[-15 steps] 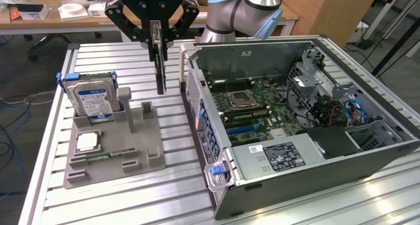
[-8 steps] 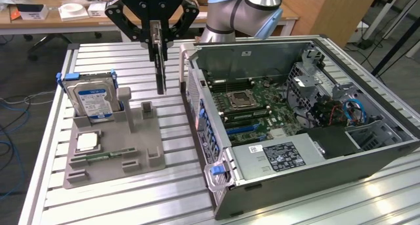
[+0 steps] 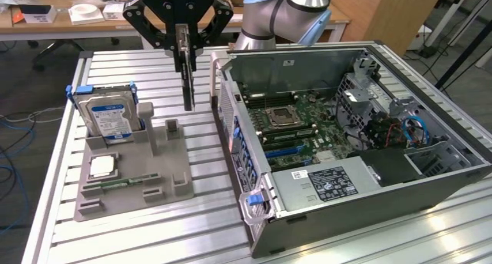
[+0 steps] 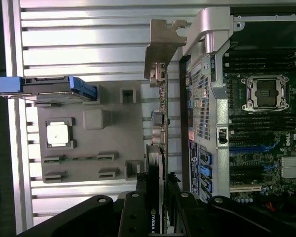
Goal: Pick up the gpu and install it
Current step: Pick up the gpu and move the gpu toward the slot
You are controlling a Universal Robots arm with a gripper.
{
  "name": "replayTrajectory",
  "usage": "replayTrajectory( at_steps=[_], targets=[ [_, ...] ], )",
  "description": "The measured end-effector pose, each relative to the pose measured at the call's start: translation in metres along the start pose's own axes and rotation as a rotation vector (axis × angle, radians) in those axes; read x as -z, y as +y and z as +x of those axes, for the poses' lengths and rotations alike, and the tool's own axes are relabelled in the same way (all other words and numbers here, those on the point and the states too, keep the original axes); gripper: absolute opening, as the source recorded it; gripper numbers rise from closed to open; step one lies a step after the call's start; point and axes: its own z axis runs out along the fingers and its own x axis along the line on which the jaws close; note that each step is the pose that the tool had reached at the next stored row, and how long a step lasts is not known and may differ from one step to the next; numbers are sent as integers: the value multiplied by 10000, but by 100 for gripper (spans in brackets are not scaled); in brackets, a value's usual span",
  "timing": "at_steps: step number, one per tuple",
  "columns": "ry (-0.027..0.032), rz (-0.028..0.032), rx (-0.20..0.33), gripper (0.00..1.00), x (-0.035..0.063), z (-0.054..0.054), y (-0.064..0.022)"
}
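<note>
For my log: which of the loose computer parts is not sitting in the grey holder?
The gpu, hanging edge-on in the gripper; hard drive, processor and memory stick sit in the holder.

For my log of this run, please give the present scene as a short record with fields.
hand: shut on the gpu
gpu: lifted, hanging on edge between gray holder and open computer case; not yet installed
hard drive: standing in the holder
memory stick: lying in the holder
computer case: side open, motherboard visible
</note>
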Motion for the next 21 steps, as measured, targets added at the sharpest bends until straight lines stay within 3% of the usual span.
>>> replayTrajectory(
  at_steps=[12,21],
  targets=[
    [-1,-1,2,27,-1,-7,0],
    [3,0,1,27,-6,-260,16]
  ],
)
